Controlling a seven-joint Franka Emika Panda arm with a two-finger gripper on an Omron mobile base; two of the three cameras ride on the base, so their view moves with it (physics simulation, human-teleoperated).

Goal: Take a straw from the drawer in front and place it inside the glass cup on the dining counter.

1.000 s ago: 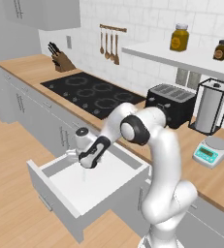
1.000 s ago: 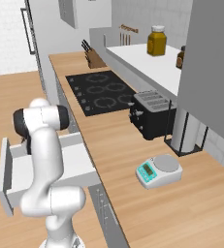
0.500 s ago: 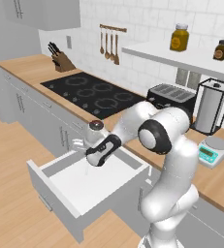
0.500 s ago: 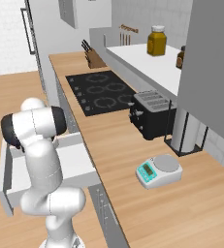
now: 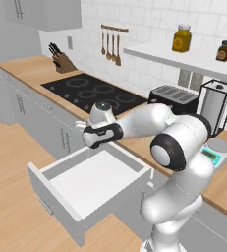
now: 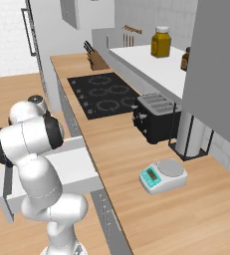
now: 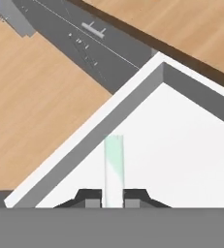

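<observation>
A thin pale straw (image 7: 114, 164) stands upright between my fingertips, and my gripper (image 7: 113, 199) is shut on it. It hangs over the back left corner of the open drawer (image 7: 87, 143), above the white inside. In the left base view my hand (image 5: 101, 134) hovers above the back left of the drawer (image 5: 53, 194), close to the worktop's edge. The drawer (image 6: 7, 196) also shows beside the arm in the right base view. The glass cup and the dining counter are out of view.
The wall-side wood worktop carries a black hob (image 5: 98, 93), a toaster (image 5: 176, 98), a paper-towel holder (image 5: 215, 106) and a kitchen scale (image 5: 214, 150). A knife block (image 5: 61, 63) stands at its far end. Grey cabinet doors (image 5: 21, 103) line the left, with wood floor below.
My hand has risen out of the drawer and drawn back toward the worktop edge, carrying the straw. The drawer stays open.
</observation>
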